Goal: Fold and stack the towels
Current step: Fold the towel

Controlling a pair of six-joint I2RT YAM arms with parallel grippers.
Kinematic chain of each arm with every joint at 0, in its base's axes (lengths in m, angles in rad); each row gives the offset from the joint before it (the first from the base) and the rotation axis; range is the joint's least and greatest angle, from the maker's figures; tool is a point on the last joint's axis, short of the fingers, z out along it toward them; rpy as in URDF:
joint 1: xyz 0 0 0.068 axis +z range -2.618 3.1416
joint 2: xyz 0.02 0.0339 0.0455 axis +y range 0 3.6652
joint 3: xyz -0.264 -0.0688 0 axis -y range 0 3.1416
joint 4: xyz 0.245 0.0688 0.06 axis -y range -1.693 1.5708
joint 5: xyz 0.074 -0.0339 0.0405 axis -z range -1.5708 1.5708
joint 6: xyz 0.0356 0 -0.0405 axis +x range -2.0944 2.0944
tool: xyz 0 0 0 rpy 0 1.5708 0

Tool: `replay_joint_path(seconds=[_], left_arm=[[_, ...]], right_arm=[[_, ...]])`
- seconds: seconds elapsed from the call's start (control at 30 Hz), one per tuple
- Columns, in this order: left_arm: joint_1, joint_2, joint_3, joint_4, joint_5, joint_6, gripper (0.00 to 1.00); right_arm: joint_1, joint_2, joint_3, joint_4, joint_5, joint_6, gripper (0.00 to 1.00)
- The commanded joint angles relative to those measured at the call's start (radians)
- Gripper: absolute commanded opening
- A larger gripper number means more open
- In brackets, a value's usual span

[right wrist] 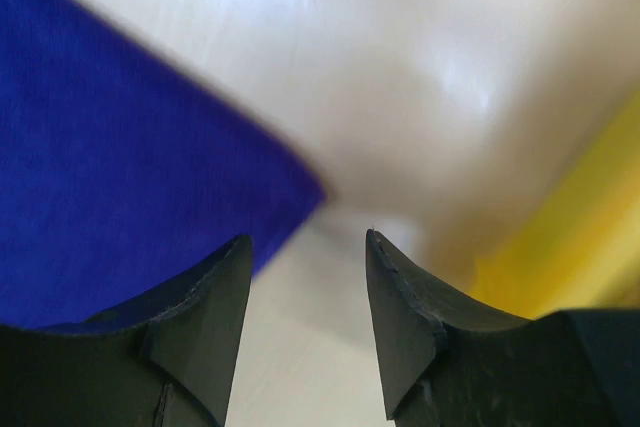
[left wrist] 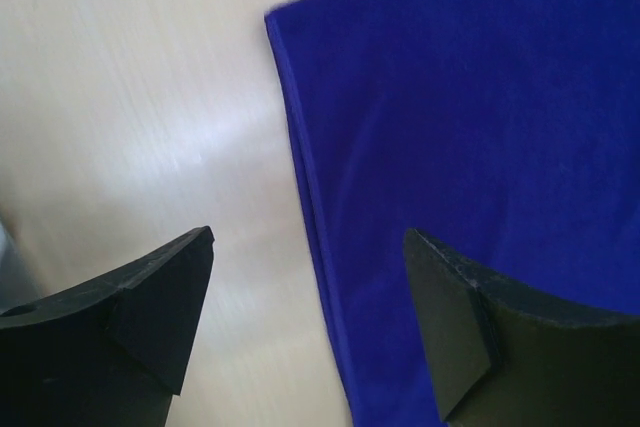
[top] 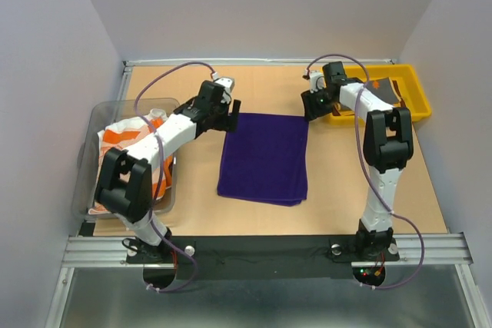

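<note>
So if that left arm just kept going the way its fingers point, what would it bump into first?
Probably the purple towel. The left fingers stand open, straddling its long edge, one over bare table, one over cloth. How high they are is unclear.

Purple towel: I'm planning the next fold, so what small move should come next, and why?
Probably lower both arms and close on the far corners. The purple towel lies flat on the table. The left gripper straddles its far-left edge with open jaws, and the right gripper, jaws apart, sits empty at its far-right corner.
</note>
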Motion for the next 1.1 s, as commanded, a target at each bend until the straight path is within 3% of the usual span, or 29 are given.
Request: replay_joint_path(seconds=[0.0, 0.13, 0.4, 0.5, 0.7, 0.77, 1.07], left_arm=[[-0.003, -0.162, -0.158, -0.039, -0.030, -0.206, 0.85], [-0.027, -0.310, -0.335, -0.050, -0.031, -0.287, 0.79], [-0.127, -0.441, -0.588, -0.035, -0.011, -0.422, 0.68], [-0.145, -0.461, -0.628, -0.007, -0.018, -0.448, 0.58], [-0.173, -0.428, -0.628, 0.002, -0.025, -0.461, 0.47], [-0.184, -0.415, -0.630, 0.008, -0.022, -0.461, 0.35], [-0.213, -0.405, -0.642, 0.015, -0.024, -0.473, 0.34]], right_arm=[[0.030, -0.193, -0.079, -0.012, 0.139, 0.176, 0.56], [0.077, -0.409, -0.335, 0.017, 0.249, 0.422, 0.56], [0.230, -0.748, -0.778, 0.063, 0.305, 0.674, 0.55], [0.275, -0.878, -0.909, 0.087, 0.291, 0.777, 0.55], [0.301, -1.005, -1.047, 0.109, 0.219, 0.884, 0.54], [0.304, -1.009, -1.104, 0.123, 0.167, 0.903, 0.51], [0.313, -0.976, -1.138, 0.190, 0.129, 0.923, 0.50]])
